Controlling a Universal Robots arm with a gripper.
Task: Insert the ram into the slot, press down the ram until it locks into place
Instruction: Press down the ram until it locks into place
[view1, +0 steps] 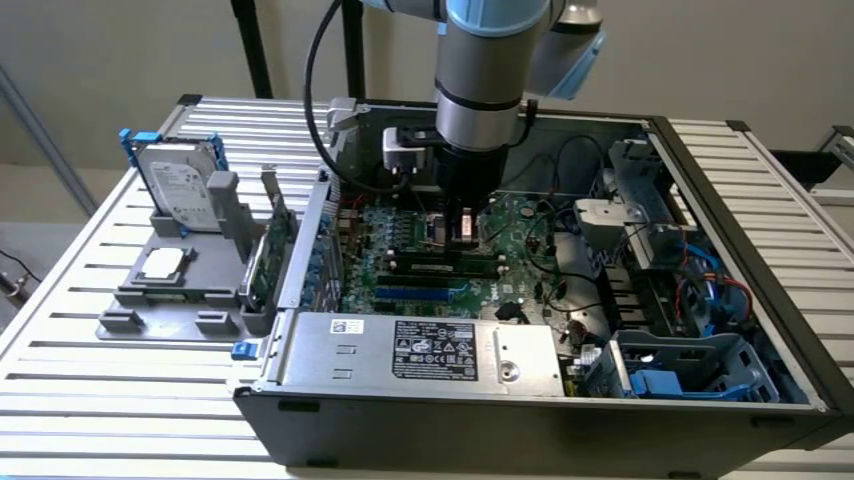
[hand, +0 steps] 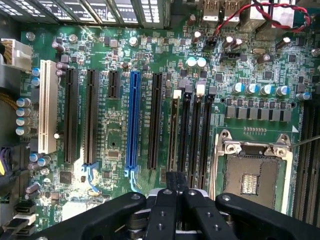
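Exterior view had the arm reaching down from the top centre of the frame into an open PC case (view1: 534, 400) that lay on a slatted metal worktop (view1: 80, 330). Its end effector (view1: 463, 222) was low over the motherboard (view1: 400, 285), near frame centre. The ram (view1: 441, 266) lay seated in a black slot (view1: 434, 275) just below the end effector, green edge up; whether the end clips had locked was hard to tell from this angle. A grey fixture (view1: 167, 290) at the left of the frame carried a hard drive (view1: 180, 190) standing upright and a green expansion card (view1: 274, 255) beside the case wall. PSU (view1: 414, 350) sat along the case's near edge, lower centre.

Wrist view looked straight down on the board. The end effector (hand: 176, 187) was at the bottom centre, its fingers (hand: 170, 182) clenched together w/ nothing visible between them. The ram (hand: 172, 127) showed as a thin strip in the slot (hand: 184, 132) group right of centre, directly above the fingertips. A blue slot (hand: 133, 120) ran left of centre, a white one (hand: 47, 107) at far left, and the silver CPU socket (hand: 252, 175) sat lower right.
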